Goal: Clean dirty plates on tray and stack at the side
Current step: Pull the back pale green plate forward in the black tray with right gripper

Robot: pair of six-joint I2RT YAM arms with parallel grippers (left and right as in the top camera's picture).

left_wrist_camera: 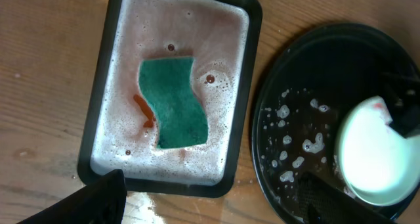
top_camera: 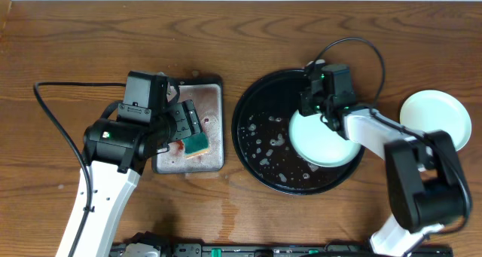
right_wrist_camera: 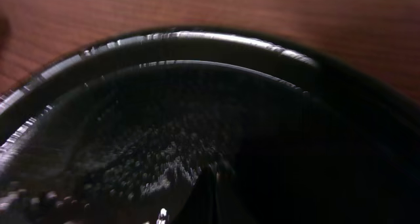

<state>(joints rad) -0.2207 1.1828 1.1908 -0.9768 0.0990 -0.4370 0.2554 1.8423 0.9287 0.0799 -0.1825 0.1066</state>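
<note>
**Mint plate in the round tray, closed right fingers at its rim**

Overhead: a pale mint plate (top_camera: 322, 140) is seen lying in the right half of the round black tray (top_camera: 256, 148), beside flecks of foam (top_camera: 265, 148). The right fingers (top_camera: 316, 106) are set at the plate's far rim and are pressed together. Whether the rim is pinched between them cannot be told. A white plate (top_camera: 435, 117) is laid on the bare bench (top_camera: 75, 31) just right of the round black tray, and its lower edge is partly covered by the right arm. The left fingers (top_camera: 186, 120) are held spread over the rectangular tray (top_camera: 215, 87), above a green sponge (top_camera: 197, 144).

Left wrist: the green sponge (left_wrist_camera: 174, 106) is shown lying in pink, soapy water, with a red streak at its left side. The left fingers (left_wrist_camera: 98, 201) are spread wide at the lower edge and are clear of the sponge. The pale mint plate (left_wrist_camera: 367, 161) is seen at the right, marked by a red smear at its upper rim, where a dark finger is met.

Right wrist: the view is blurred. The glossy rim of the round black tray (right_wrist_camera: 197, 37) and its foam-speckled floor are shown, with the right fingers (right_wrist_camera: 205, 191) closed at lower centre. The plate cannot be made out here.
</note>
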